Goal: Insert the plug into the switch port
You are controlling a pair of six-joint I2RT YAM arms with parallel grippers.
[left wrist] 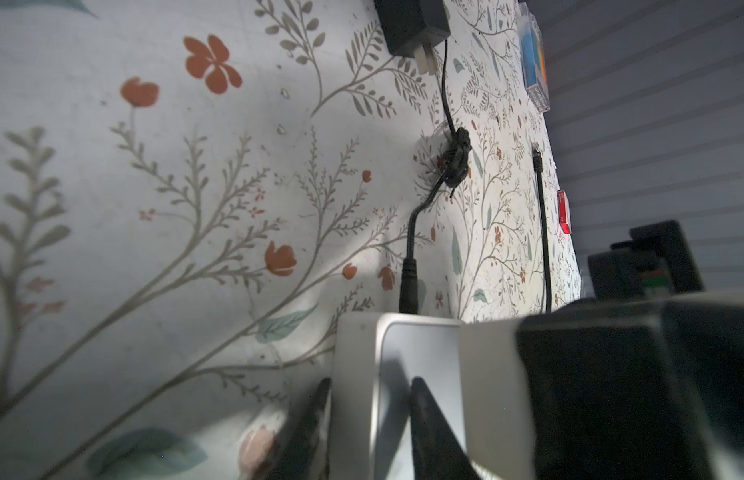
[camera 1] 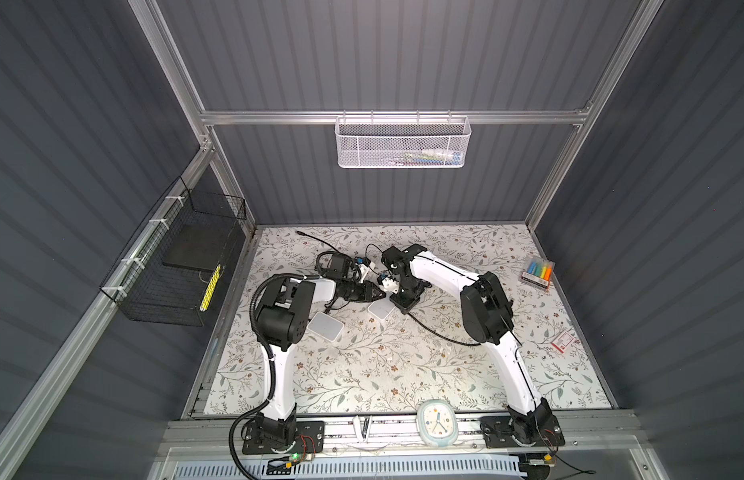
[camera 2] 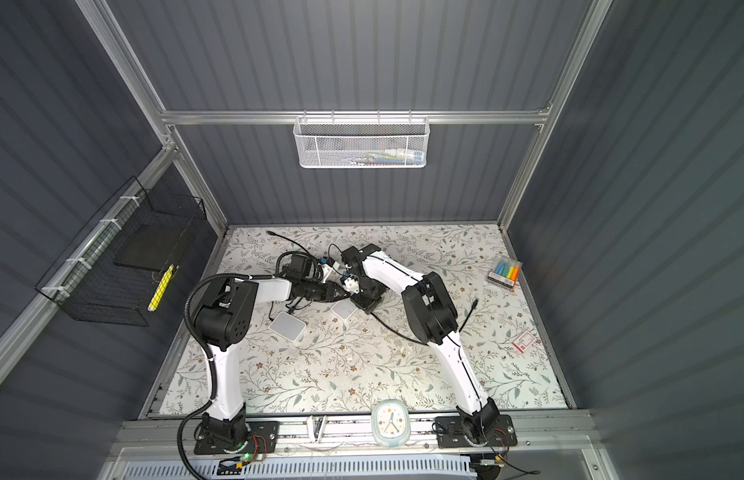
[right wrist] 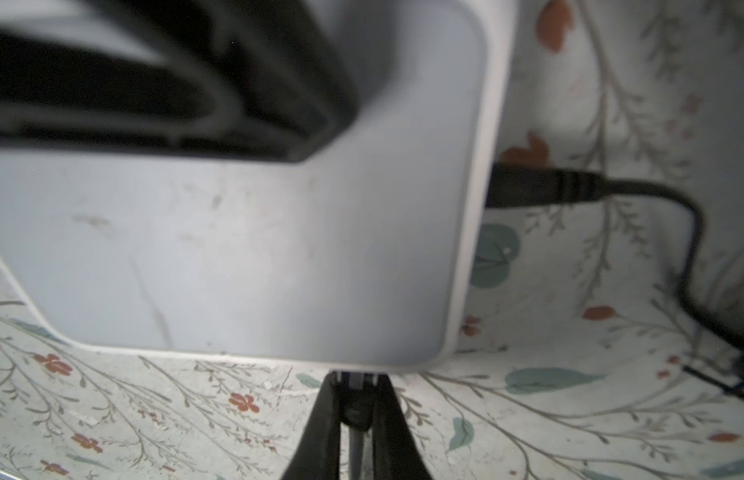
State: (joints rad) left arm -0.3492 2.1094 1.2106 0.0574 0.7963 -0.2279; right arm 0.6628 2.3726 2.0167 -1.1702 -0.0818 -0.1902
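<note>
- Carrying the whole job, the desk (camera 1: pixel 403 374) shows two white boxes near its middle in both top views. Both arms meet over the farther one, so I judge the reaching and picking up done.
- The left arm (camera 1: pixel 278 316) lies low across the desk. Its jaws are clamped on the rim of the switch (left wrist: pixel 420 353), one each side of the edge, which steadies it for the push.
- The right arm (camera 1: pixel 440 274) bends over from the far side and comes down on the same switch, with its jaws clamped on the plug.
- The switch is held up off the desk between the two arms, and it is tilted.
- The second white box (camera 1: pixel 325 328) sits apart beside the left arm, with nothing touching it.
- A black power lead (right wrist: pixel 524 189) already sits in one side of the switch, and it is not the plug in hand.
- The black cable (camera 1: pixel 436 332) trails loose over the desk from the right jaws.
- The plug (right wrist: pixel 355 399) points straight at the switch's near side, its clear tip touching that wall.
- The port is hidden under the rim, so I cannot tell whether the plug is partly in or only at the mouth. Probably left are the last push home and letting go.
</note>
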